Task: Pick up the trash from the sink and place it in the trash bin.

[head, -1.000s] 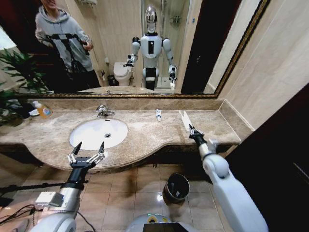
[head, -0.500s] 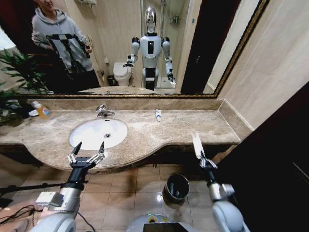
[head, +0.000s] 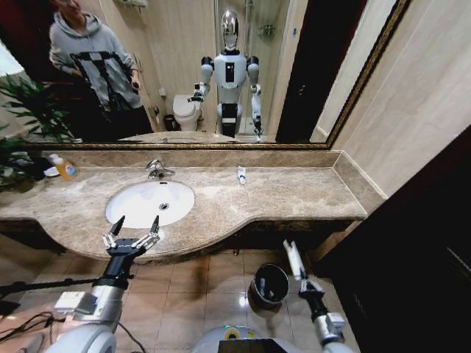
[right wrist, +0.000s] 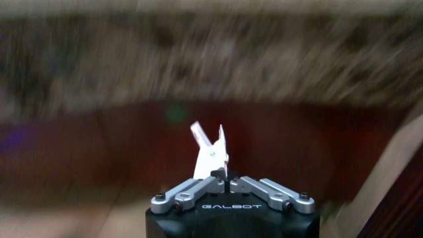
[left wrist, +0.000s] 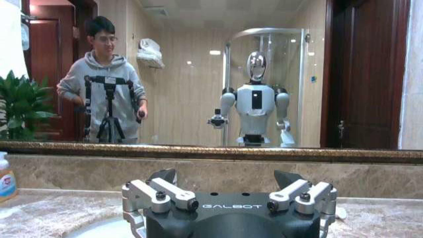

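Beside the trash bin (head: 268, 284), at its three o'clock, our right gripper (head: 301, 283) clasps a white packet (head: 293, 259); our left gripper (head: 133, 234) hangs spread by the sink (head: 150, 203).

Motion blur smears the marble counter edge (right wrist: 211, 59) in the right wrist view, hiding its detail.

A bathroom: marble-surround sink (head: 150, 204), wide wall mirror (head: 184, 70), toilet (head: 187, 112) reflected behind.
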Robot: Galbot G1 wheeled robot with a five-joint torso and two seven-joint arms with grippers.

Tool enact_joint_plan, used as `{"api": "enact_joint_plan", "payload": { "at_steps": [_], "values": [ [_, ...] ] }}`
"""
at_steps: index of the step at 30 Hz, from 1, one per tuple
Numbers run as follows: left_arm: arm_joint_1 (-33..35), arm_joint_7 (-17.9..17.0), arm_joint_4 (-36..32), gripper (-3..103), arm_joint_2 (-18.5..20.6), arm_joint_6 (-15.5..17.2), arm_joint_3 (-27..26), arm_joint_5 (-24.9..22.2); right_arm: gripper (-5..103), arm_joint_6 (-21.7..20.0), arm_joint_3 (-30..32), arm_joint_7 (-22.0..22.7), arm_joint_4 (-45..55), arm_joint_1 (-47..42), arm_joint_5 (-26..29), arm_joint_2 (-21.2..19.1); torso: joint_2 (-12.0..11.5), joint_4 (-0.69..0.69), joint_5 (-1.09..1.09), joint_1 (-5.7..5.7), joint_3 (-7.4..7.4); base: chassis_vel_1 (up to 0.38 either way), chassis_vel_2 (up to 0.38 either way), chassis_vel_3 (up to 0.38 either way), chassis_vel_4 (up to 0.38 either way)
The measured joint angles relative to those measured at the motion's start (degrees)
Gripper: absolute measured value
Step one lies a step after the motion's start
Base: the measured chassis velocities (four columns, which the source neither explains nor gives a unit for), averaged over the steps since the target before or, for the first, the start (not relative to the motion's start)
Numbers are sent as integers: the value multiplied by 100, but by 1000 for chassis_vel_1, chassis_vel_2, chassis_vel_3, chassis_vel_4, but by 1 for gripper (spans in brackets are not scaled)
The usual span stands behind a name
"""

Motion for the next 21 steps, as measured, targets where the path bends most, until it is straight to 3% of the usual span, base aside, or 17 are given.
{"api": "enact_joint_plan", "payload": {
  "at_steps": [2,6,9,16,21],
  "values": [
    [-1,0,0,100,0,0,0,0,0,-520,-74,-385,-746,589,-345,-57,0,3,3,0,0,0,0,0,0],
    [0,-1,0,100,0,0,-1,0,0,-952,-183,-536,-1180,947,-447,-122,-1,3,1,2,1,0,0,0,0],
    [0,0,0,100,0,0,0,0,0,-1542,-349,-730,-1854,1511,-821,-171,-1,1,0,2,1,0,0,0,0],
    [0,0,0,100,0,0,0,0,0,-1932,-590,-635,-2558,2110,-1076,-129,-1,2,1,2,1,0,0,0,0],
    [0,0,0,100,0,0,0,0,0,-1683,-623,-636,-3337,2623,-2137,12,-1,1,1,1,0,0,0,0,0]
  ]
}}
